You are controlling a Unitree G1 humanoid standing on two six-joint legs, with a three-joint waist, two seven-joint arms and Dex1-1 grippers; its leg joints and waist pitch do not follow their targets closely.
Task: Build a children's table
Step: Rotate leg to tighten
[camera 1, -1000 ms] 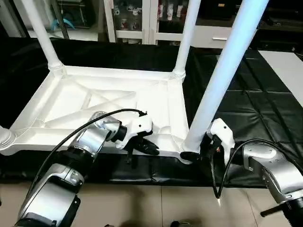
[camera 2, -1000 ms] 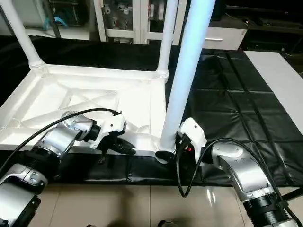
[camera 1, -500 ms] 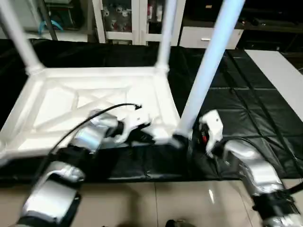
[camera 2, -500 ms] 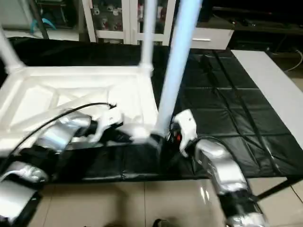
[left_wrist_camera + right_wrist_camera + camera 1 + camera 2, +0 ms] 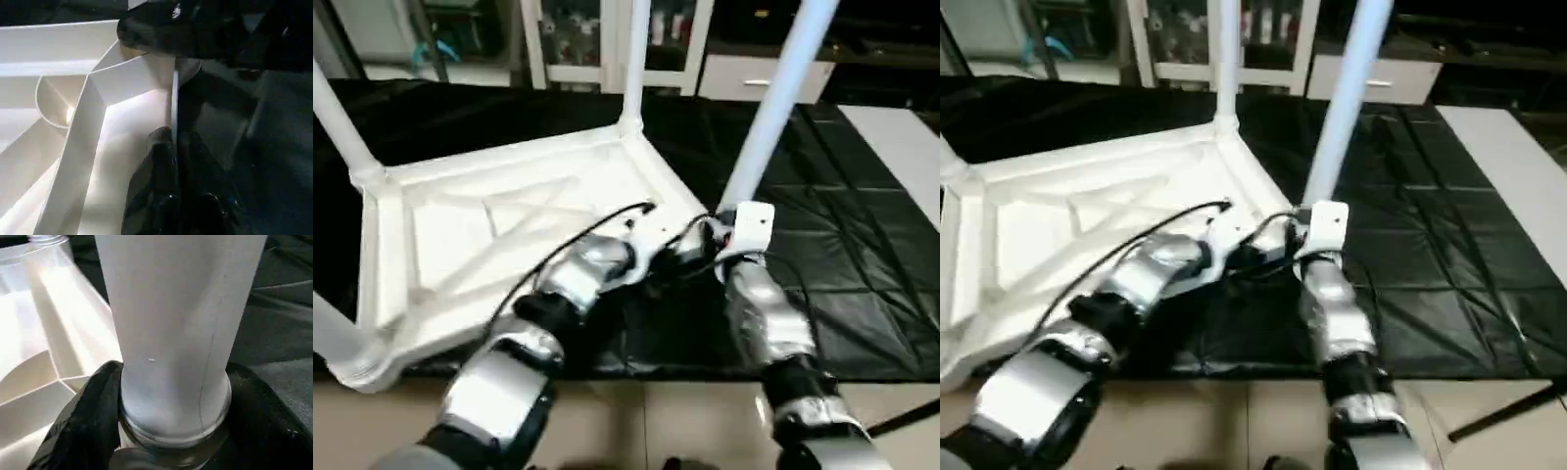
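The children's table top (image 5: 460, 225) lies upside down on a black mat, ribbed underside up. Legs stand in its corner sockets: one at the near right (image 5: 773, 98), one at the far corner (image 5: 634, 59), one at the left (image 5: 337, 117). My left gripper (image 5: 661, 247) is shut on the thin raised rim (image 5: 174, 107) beside the near right socket, its fingers (image 5: 161, 166) pinching the rim wall. My right gripper (image 5: 171, 431) holds the base of the near right leg (image 5: 176, 323), a black finger (image 5: 88, 421) pressed on each side just above the socket.
The black padded mat (image 5: 862, 245) spreads to the right of the table top. A white surface (image 5: 901, 137) lies at the far right. White shelving (image 5: 578, 39) stands behind. Tiled floor (image 5: 656, 431) runs along the mat's near edge.
The table top now lies turned, its near right corner farther from me. Both arms reach further forward with it. The right fingers have narrowed onto the leg.
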